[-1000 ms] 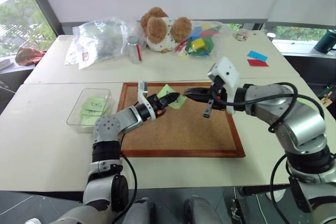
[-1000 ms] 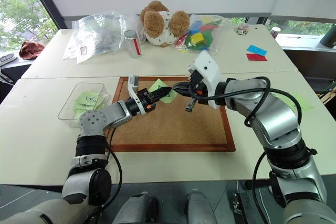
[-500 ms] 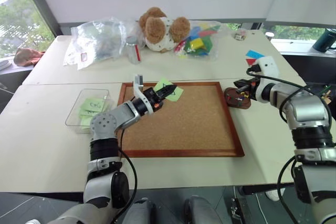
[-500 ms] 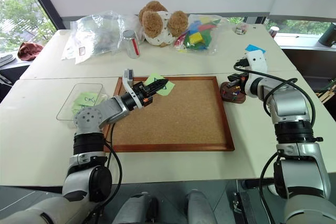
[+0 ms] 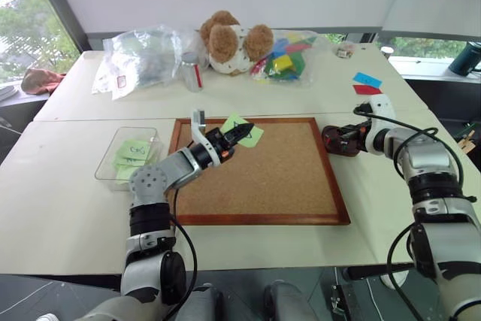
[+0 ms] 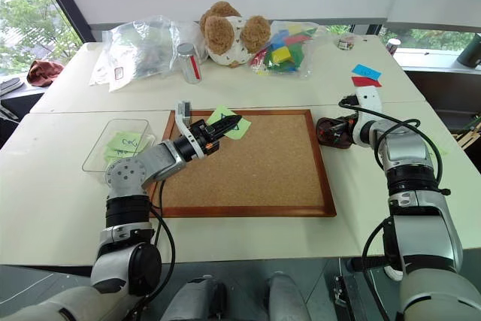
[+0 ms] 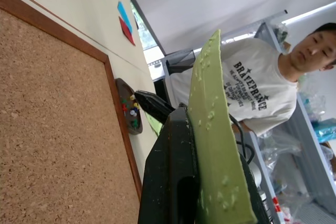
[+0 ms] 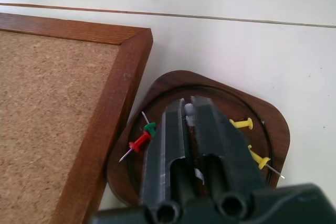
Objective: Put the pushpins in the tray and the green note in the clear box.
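pushpins (image 8: pixel 140 140): at least 5 seen; tray (image 8: pixel 273 124): 1; green notes (image 5: pixel 243 131): several; clear box (image 5: pixel 113 149): 1

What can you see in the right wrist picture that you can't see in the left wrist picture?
Right wrist view alone: red, green and yellow pushpins seen close up in the tray, with the right gripper slightly open above them. Left wrist view alone: the green note edge-on in the shut left gripper, a person in a white shirt, blue and red slips. Both share the cork board and the tray.

Silver-grey jointed arms, black elbow and wrist sections, looping black cables, white wrist housings, black two-fingered left hand (image 5: pixel 239 134)
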You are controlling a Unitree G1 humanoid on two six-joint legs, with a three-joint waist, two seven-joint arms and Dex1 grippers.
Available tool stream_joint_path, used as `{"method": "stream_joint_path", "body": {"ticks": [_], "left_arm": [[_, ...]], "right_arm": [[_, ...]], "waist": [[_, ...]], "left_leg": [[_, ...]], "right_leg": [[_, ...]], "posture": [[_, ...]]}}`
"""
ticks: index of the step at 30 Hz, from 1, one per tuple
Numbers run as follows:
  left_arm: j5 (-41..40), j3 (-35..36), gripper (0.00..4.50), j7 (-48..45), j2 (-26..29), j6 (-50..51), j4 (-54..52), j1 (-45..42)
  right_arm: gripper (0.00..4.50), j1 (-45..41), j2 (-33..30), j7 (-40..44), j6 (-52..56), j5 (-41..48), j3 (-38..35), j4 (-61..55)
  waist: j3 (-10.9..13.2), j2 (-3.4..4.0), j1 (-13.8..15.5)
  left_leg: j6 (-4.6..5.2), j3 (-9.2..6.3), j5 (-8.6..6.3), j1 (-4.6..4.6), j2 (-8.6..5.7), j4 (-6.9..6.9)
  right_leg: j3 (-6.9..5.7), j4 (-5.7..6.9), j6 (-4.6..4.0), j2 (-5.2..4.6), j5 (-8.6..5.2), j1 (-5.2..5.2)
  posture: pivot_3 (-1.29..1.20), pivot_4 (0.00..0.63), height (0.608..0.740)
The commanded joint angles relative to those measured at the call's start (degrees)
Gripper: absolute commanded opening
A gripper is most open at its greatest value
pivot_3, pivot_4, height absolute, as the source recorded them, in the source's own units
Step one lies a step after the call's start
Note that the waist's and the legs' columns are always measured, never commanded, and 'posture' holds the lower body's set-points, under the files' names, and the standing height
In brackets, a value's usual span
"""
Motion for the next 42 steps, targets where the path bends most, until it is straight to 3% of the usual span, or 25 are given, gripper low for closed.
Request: {"method": "stream_joint_path", "body": {"ticks": [1, 5, 14, 25, 33, 35, 42], "left_arm": [[-1.52, -0.65, 0.00, -0.24, -0.16, -0.29, -2.07, -0.05], [-1.16, -0.91, 0.00, -0.26, -0.31, -0.61, -2.21, -0.01], [-0.54, -1.35, 0.00, -0.72, 0.42, -1.67, -1.98, -0.30], [0.33, -2.55, 0.00, 2.03, 1.37, -6.56, -11.62, -0.55], [11.88, -5.98, 0.00, 7.72, 5.36, -17.73, -25.80, 2.00], [17.29, -7.55, 0.00, 8.73, 8.79, -20.19, -28.63, 3.30], [24.29, -3.81, 0.00, 16.24, 13.82, -23.77, -32.37, 4.78]], "right_arm": [[2.39, -1.99, 0.13, 0.35, -0.61, -0.27, -1.01, -0.92], [4.47, -2.00, 0.05, 0.59, -0.33, -0.24, -1.19, -1.92], [4.47, -2.04, -0.58, 2.25, 4.54, 2.01, -2.30, -9.23], [4.47, 8.38, -5.84, 22.73, 7.37, 11.50, 2.79, -44.83], [4.47, 8.45, -7.28, 30.13, 6.55, 13.74, 6.03, -50.68], [4.47, 8.14, -6.88, 30.91, 6.05, 13.89, 6.63, -50.78], [4.47, 6.88, -5.40, 31.51, 4.75, 13.63, 7.81, -49.84]], "waist": [[0.00, 0.00, -0.02], [0.00, 0.00, -0.03], [0.00, 0.00, -0.02], [0.00, 0.00, 0.21], [0.00, 0.00, 0.00], [0.00, 0.00, 0.05], [0.01, -0.02, 0.82]], "left_leg": [[0.00, 0.00, 0.00, 0.00, 0.00, 0.00], [-0.02, 0.00, 0.01, 0.00, 0.00, 0.00], [-0.03, 0.00, 0.02, 0.00, 0.00, 0.01], [-0.02, -0.04, 0.01, -0.02, 0.01, 0.03], [-0.03, -0.04, 0.01, 0.06, 0.02, -0.01], [-0.03, -0.04, 0.01, 0.05, 0.02, -0.01], [0.00, -0.04, 0.00, 0.03, 0.01, 0.03]], "right_leg": [[0.00, 0.00, 0.00, 0.00, 0.00, 0.00], [0.00, 0.01, 0.00, 0.00, 0.00, 0.00], [0.00, 0.01, 0.01, 0.01, 0.00, 0.00], [0.01, -0.02, 0.07, 0.02, 0.04, 0.01], [0.05, 0.00, 0.08, 0.03, 0.05, 0.02], [0.05, 0.00, 0.08, 0.02, 0.05, 0.02], [0.06, -0.03, 0.08, -0.01, 0.05, 0.03]], "posture": [[0.00, 0.150, 0.740], [0.00, 0.150, 0.740], [0.00, 0.150, 0.740], [0.00, 0.150, 0.740], [0.00, 0.150, 0.740], [0.00, 0.150, 0.740], [0.00, 0.150, 0.740]]}}
